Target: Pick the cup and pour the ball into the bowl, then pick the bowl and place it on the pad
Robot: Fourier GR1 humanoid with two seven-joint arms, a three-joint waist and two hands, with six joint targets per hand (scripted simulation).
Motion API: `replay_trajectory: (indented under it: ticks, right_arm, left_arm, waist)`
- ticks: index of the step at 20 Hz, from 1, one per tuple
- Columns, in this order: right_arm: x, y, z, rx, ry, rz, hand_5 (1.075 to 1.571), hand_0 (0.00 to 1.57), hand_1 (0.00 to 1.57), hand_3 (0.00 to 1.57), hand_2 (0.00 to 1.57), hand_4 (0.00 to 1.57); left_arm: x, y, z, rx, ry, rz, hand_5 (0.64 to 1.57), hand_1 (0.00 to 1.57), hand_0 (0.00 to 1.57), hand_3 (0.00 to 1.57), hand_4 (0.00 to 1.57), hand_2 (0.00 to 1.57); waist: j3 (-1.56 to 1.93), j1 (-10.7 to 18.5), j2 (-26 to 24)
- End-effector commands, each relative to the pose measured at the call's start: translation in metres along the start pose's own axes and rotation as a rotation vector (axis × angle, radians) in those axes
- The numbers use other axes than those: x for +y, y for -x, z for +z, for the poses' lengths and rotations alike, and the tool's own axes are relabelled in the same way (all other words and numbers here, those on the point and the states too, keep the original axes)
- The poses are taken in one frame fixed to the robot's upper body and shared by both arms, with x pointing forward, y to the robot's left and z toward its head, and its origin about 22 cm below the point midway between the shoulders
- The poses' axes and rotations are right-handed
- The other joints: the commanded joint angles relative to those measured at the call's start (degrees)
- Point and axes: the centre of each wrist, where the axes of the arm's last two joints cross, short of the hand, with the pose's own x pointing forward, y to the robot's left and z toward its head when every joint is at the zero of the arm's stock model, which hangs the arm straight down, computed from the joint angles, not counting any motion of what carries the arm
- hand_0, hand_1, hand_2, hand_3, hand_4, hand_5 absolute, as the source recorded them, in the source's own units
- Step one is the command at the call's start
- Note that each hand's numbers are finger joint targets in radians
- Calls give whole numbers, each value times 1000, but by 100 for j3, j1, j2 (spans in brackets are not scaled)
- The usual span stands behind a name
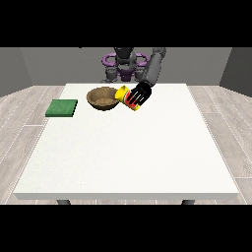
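A brown bowl (103, 98) sits on the white table (128, 147) near its far edge. Just right of the bowl, the hand at the view's right (140, 93) has its black fingers curled round a yellow and red cup (129, 97). The cup is tipped over to the left, its yellow mouth at the bowl's right rim. I cannot see the ball. A green pad (62, 108) lies flat on the table's far left. No other hand shows.
The robot's body (125, 61) stands behind the table's far edge. Wide white tabletop stretches from the bowl toward the camera. Grey wood floor surrounds the table.
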Motion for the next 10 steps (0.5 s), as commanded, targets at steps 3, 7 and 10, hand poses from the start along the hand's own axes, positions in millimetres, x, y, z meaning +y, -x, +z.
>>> replay_trajectory:
  ticks: [3,7,10]
  right_arm:
    - [-1,-4,-11,-39,-6,17,1564,0,0,0,0,348]
    - [2,35,0,73,30,-20,1565,0,0,0,0,338]
    - [-4,34,-8,84,20,-1,1564,0,0,0,0,360]
  left_arm:
    - [9,-18,-29,-52,-75,-209,1561,1391,1391,1571,920,1571]
    - [-6,-22,-21,-111,-14,-395,1559,1380,1380,1571,853,1571]
    - [-20,-28,-15,-173,35,-537,1548,1352,1352,1571,857,1571]
  waist:
    - [-1,-15,222]
    - [10,83,-303]
    - [10,100,-382]
